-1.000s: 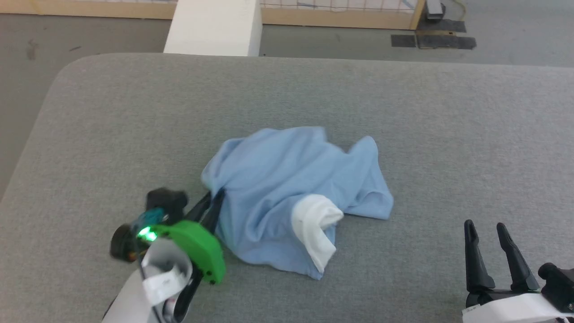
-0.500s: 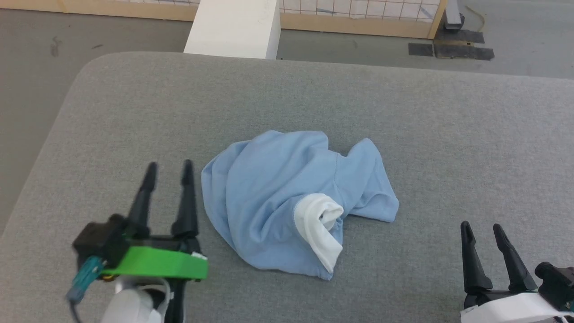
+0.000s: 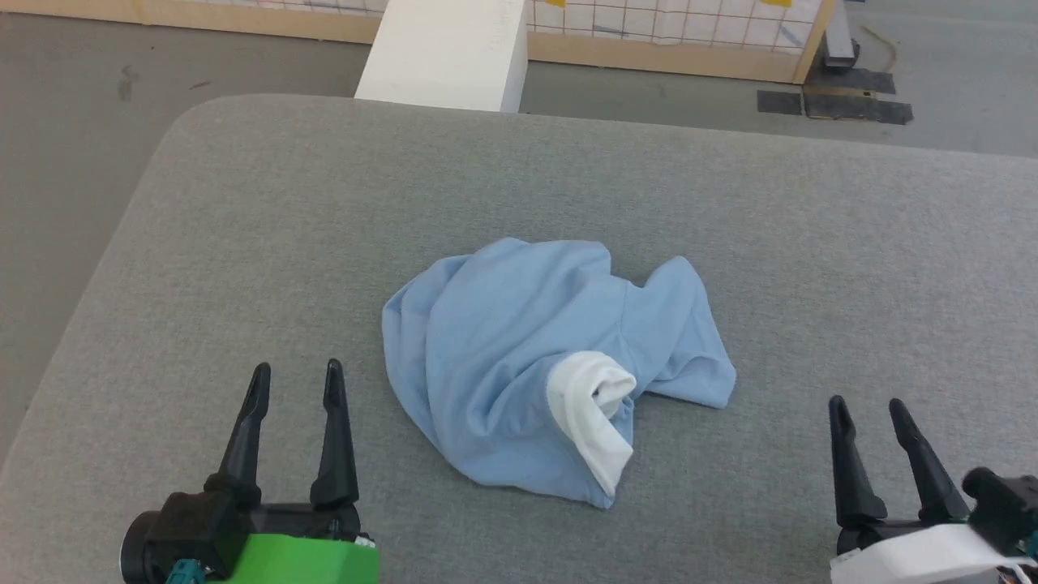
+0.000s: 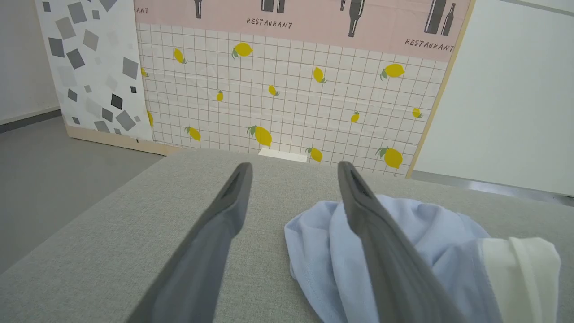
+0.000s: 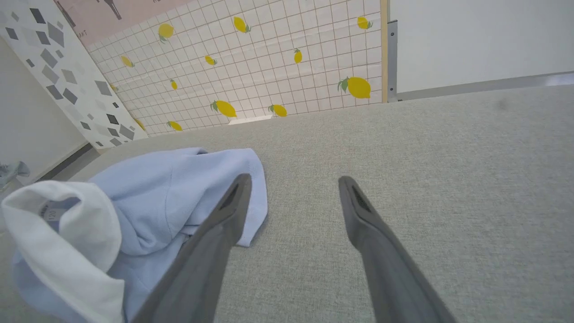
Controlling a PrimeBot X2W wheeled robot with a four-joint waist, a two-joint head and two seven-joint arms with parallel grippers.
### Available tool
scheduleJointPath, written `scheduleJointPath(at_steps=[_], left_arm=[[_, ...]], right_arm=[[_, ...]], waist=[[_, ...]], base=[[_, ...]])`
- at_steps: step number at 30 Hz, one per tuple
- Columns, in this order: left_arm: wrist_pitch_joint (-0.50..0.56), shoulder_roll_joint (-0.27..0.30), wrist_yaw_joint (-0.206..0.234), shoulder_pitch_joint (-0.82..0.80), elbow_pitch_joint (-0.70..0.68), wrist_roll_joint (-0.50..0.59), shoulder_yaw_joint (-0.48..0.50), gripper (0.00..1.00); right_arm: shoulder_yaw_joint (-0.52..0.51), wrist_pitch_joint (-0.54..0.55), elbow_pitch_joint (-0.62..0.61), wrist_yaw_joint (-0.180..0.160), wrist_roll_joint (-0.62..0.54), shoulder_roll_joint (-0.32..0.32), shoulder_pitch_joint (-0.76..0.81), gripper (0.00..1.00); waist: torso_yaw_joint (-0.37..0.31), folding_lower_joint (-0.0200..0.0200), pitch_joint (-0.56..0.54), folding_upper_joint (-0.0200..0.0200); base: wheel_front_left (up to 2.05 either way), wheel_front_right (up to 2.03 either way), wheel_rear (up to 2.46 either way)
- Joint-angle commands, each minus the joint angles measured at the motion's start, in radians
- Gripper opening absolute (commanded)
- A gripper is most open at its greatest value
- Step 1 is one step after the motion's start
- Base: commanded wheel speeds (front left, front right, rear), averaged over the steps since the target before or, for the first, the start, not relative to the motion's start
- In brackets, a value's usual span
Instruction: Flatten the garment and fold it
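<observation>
1. Shirt (image 3: 503, 349): crumpled heap mid worktop (image 3: 243, 243), white collar on my side.
2. My L fingers (image 3: 334, 438): spread apart, empty, near shirt's left edge.
3. My R fingers (image 3: 843, 462): spread, empty, well right of it.

Soft matt knit cloth on garment (image 3: 503, 349), coarse grey woven fabric over table (image 3: 243, 243), smooth matt dark plastic on fingers (image 3: 334, 446)
</observation>
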Motion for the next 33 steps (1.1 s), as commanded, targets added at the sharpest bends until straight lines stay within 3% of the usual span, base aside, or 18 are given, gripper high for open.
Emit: scheduleJointPath(at_steps=[1, 8, 14, 17, 22, 27, 28, 29, 33], left_arm=[[-0.003, -0.004, -0.007, 0.005, 0.002, 0.008, 0.0, 1.0], [-0.003, -0.006, 0.002, -0.019, 0.007, -0.018, -0.021, 1.0], [-0.004, -0.006, 0.009, -0.049, 0.017, -0.044, -0.059, 1.0], [-0.004, -0.006, 0.009, -0.069, 0.027, -0.057, -0.076, 1.0], [-0.004, -0.006, 0.017, -0.086, 0.04, -0.072, -0.092, 1.0], [-0.004, -0.006, 0.024, -0.089, 0.045, -0.078, -0.097, 1.0], [-0.004, -0.006, 0.025, -0.09, 0.045, -0.078, -0.097, 1.0], [-0.004, -0.006, 0.026, -0.09, 0.045, -0.079, -0.098, 1.0], [-0.004, -0.006, 0.028, -0.092, 0.049, -0.079, -0.095, 1.0]], right_arm=[[0.007, 0.014, -0.014, -0.001, -0.021, 0.001, -0.013, 1.0], [0.022, 0.172, -0.069, -0.001, -0.097, 0.001, -0.167, 1.0], [0.055, 0.56, 0.018, -0.001, -0.147, -0.021, -0.344, 1.0], [0.082, 0.733, 0.085, -0.001, -0.163, -0.07, -0.409, 1.0], [0.064, 0.881, 0.205, -0.001, -0.177, -0.088, -0.462, 1.0], [0.088, 0.921, 0.291, -0.001, -0.168, -0.068, -0.481, 1.0], [0.089, 0.915, 0.304, -0.001, -0.166, -0.063, -0.485, 0.36], [0.093, 0.908, 0.313, -0.001, -0.169, -0.062, -0.488, 0.04], [0.096, 0.868, 0.35, -0.001, -0.184, -0.07, -0.505, 0.0]], waist=[[0.011, 0.0, 0.002, 0.0], [0.033, 0.0, 0.028, 0.0], [0.065, 0.0, 0.063, 0.0], [0.095, 0.0, 0.079, 0.0], [0.145, 0.0, 0.092, 0.0], [0.179, 0.0, 0.096, 0.0], [0.181, 0.0, 0.097, 0.0], [0.182, 0.0, 0.098, 0.0], [0.166, 0.0, 0.091, 0.0]], base=[[0.0, 0.0, 0.0], [0.0, 0.0, 0.0], [0.0, 0.0, 0.0], [0.0, 0.0, 0.0], [0.0, 0.0, 0.0], [0.0, 0.0, 0.0], [0.0, 0.0, 0.0], [0.0, 0.0, 0.0], [0.0, 0.0, 0.0]])
